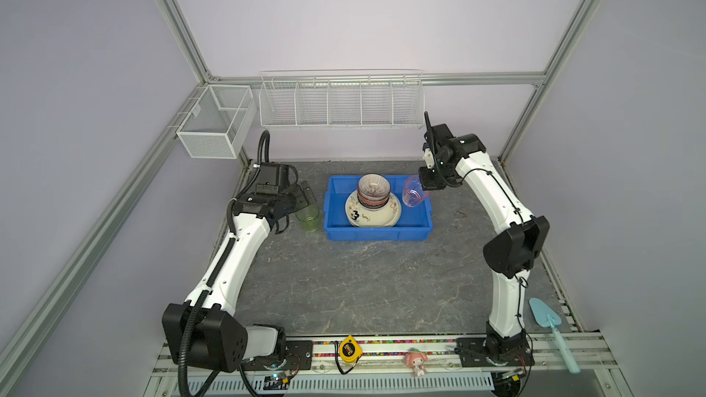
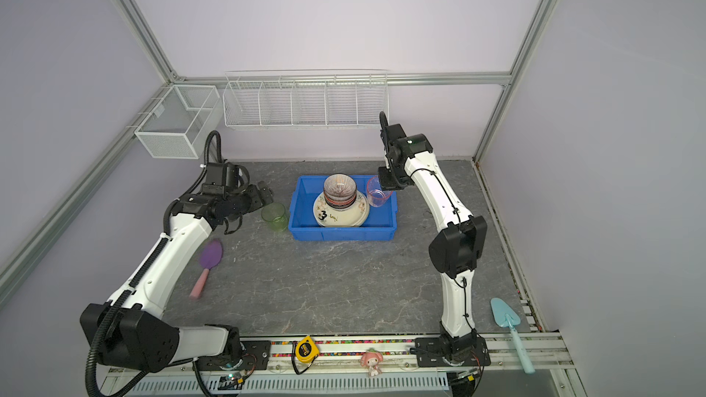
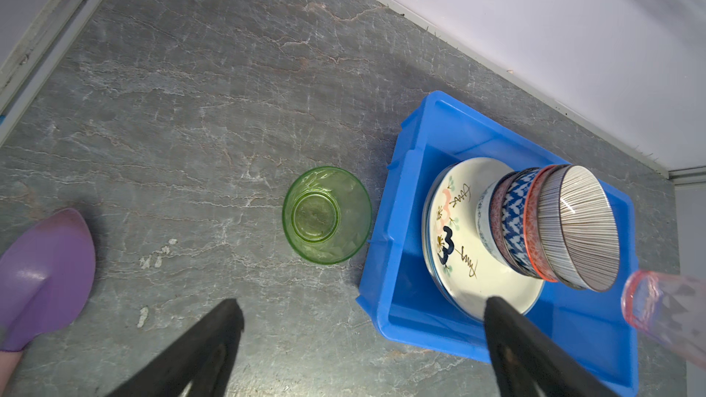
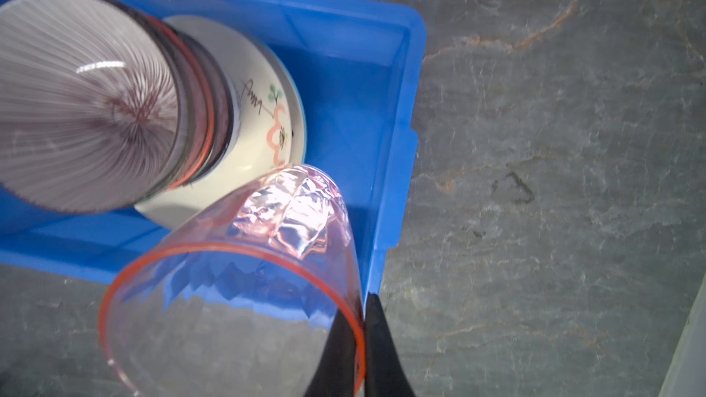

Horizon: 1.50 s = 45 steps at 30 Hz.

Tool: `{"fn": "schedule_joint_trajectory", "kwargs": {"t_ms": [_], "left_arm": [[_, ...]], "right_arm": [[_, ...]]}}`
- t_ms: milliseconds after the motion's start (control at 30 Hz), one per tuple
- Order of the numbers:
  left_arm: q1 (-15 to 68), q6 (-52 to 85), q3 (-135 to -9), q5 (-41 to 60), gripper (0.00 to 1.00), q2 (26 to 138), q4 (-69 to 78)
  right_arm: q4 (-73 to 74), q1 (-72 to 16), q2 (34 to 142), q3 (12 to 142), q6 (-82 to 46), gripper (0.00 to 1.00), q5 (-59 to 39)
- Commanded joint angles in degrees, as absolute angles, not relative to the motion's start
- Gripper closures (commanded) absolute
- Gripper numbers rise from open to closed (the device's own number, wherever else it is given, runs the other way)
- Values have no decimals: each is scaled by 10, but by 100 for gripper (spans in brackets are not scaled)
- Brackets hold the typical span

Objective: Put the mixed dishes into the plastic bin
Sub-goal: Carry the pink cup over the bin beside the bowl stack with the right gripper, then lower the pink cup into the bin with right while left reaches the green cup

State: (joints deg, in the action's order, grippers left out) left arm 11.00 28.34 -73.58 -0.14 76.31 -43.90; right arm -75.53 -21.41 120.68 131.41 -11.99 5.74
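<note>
A shallow blue bin (image 1: 378, 233) holds stacked plates (image 1: 372, 219), the top one cream and marked "3", with five nested patterned bowls (image 1: 373, 192) upright on them. A translucent pink cup (image 1: 413, 190) hangs tilted over the bin's right end, its rim pinched by the right gripper (image 4: 361, 322). A green cup (image 1: 308, 219) stands upright just beside the bin's left wall.

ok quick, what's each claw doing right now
left claw: open, empty, near the green cup
right claw: shut on the pink cup rim, over the blue bin edge

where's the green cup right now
In both top views the green cup stands upright on the table, left of centre, just outside the left wall of the blue bin and near the open left gripper.
</note>
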Motion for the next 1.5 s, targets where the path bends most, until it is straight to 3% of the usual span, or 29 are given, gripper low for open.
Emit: {"fn": "schedule_joint_trajectory", "kwargs": {"t_ms": [0,300,1167,1467], "left_arm": [[100,269,-723,-9,2,746,-460],[90,266,-720,-15,2,737,-475],[86,262,-732,-6,2,755,-484],[84,265,-727,-9,1,768,-484]], "right_arm": [[-759,-210,1259,1392,-117,93,73],[-714,-198,1365,1445,-147,93,69],[-661,-200,1420,1425,-159,93,114],[-661,-201,1426,1422,-156,87,129]]}}
